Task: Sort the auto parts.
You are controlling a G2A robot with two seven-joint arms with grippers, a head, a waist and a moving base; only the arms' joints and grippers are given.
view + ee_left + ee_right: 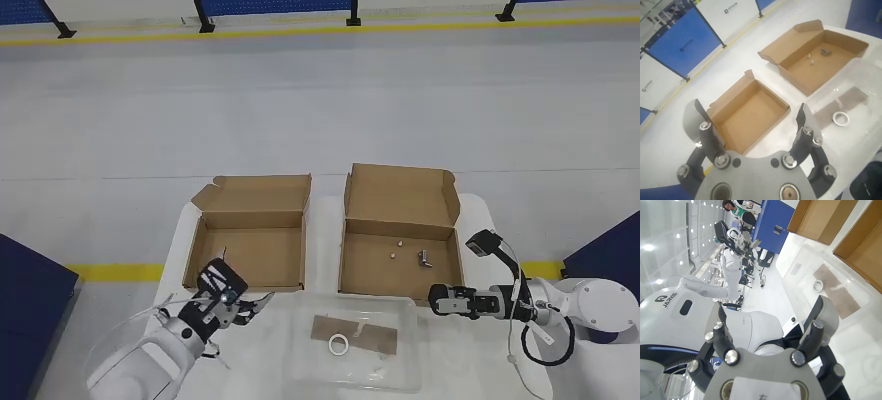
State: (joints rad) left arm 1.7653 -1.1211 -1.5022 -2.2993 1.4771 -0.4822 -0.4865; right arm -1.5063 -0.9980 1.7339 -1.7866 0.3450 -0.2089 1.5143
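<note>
A white table (325, 235) on grey floor (300, 110) with yellow lines (110, 271) bears a left box (245, 255), a right box (380, 275) holding small metal parts (425, 258), and a clear tray (300, 340) holding a ring (338, 346). Left gripper (749, 104) and right gripper (769, 301) hang spread wide

Top view: the left arm (140, 362) enters at the near left, its forearm angled forward and inward. The left gripper (243, 304) is tilted down, and its two fingers (703, 113) are spread wide with nothing between them. The right arm (560, 305) enters from the right with its forearm lying across, pointing inward toward the left arm. The right gripper (436, 300) is held level and its fingers (814, 311) are likewise spread and empty. The two grippers are well apart.
</note>
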